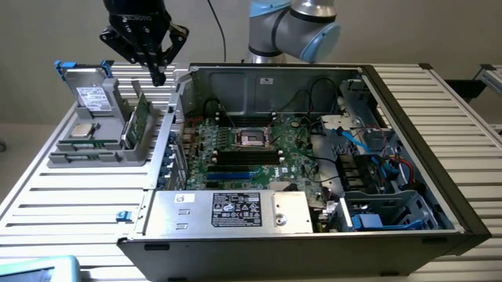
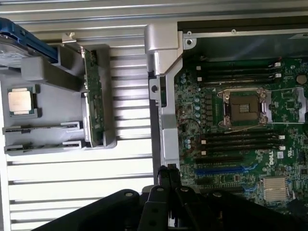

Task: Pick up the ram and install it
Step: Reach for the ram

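The ram [image 1: 140, 123] is a thin green board standing on edge in a slot of the grey holder [image 1: 98, 157], on the exterior view's left; in the wrist view the ram [image 2: 94, 103] runs along the holder's bottom edge. My gripper [image 1: 159, 78] hangs off to the side of the ram, toward the open case, with its black fingers pressed together and nothing between them. The fingertips [image 2: 168, 174] show over the case's side wall. The dark memory slots [image 1: 247, 156] [image 2: 240, 142] lie on the motherboard beside the processor socket [image 1: 255, 138].
The holder also carries a square silver processor chip [image 1: 82, 130] [image 2: 21, 101] and a grey drive with a white label [image 1: 94, 97]. The open computer case [image 1: 157, 158] stands on a slatted white table [image 1: 70, 205], with cables and a drive cage on its right.
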Tool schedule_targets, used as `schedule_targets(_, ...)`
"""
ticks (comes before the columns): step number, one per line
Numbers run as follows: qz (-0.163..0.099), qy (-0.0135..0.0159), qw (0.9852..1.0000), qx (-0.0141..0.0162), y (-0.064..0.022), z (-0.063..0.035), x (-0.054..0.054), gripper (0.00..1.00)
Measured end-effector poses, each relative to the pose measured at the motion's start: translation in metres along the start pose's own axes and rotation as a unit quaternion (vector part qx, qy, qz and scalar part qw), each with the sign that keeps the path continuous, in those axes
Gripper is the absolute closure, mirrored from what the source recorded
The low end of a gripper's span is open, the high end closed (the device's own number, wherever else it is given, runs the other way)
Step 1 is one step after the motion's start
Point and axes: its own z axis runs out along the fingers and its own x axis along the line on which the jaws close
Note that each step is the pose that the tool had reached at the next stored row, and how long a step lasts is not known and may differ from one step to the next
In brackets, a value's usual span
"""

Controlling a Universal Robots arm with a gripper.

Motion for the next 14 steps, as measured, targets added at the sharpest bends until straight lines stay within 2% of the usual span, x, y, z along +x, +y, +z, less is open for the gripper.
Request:
schedule_targets(7,0.000,0.0001,1.0000,0.0000,-0.0017,-0.0006,0.032,0.89)
schedule_targets(14,0.000,0.0000,1.0000,0.0000,0.0064,0.0018,0.064,0.89)
